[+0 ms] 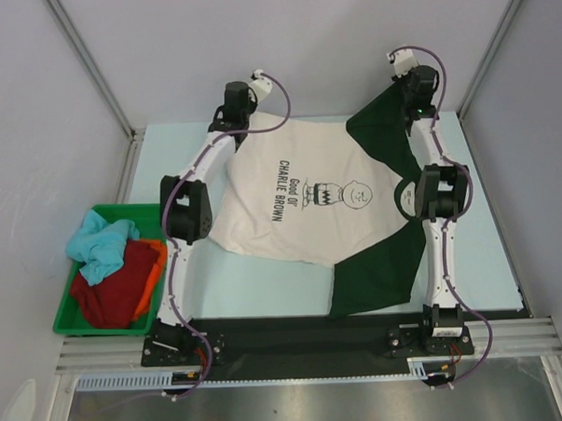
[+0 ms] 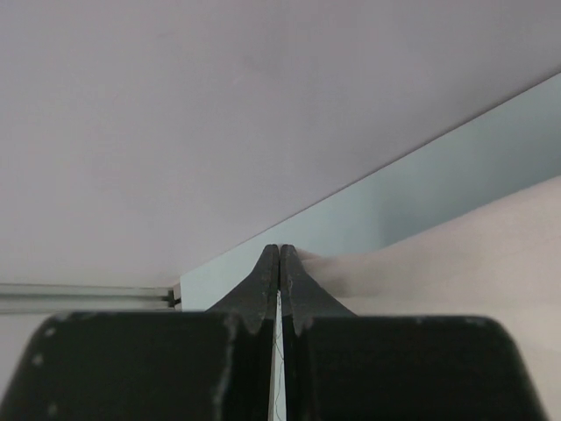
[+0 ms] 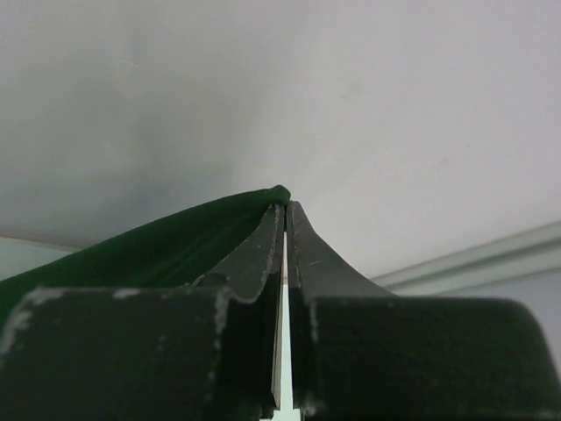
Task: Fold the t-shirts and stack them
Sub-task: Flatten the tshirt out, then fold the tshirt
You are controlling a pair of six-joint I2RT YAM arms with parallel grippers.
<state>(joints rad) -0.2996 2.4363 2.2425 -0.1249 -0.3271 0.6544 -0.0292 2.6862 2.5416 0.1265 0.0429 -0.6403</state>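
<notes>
Mid table: cream shirt spread flat, print up, black lettering and cartoon figure turned sideways. Its green sleeves showing as a dark wedge at the far right corner and a wider flap at the near right, down to the table's front edge. Left gripper at the cream shirt's far left corner, left arm stretched along the cloth's left side. Fingers clenched tight in the left wrist view, tips touching. Cream cloth rising right up to the tips, so probably nipping its edge, though the pinch itself not clearly visible. Pale blue tabletop and grey wall behind. Right gripper at the far right corner, over the green wedge, right arm lying along the shirt's right side. Jaws squeezed together on the green sleeve in the right wrist view: green fabric draped over the left finger, caught at the tips, sloping down to the left. Only a thin sliver of light lower down between those fingers. Beside the table's left edge: green tray with a loose heap. Blue shirt crumpled on top at the far end, red shirt bulking below it, orange shirt peeking out on the right between red and tray wall. All three bunched up. Both arm bases on the black rail at the near edge.
</notes>
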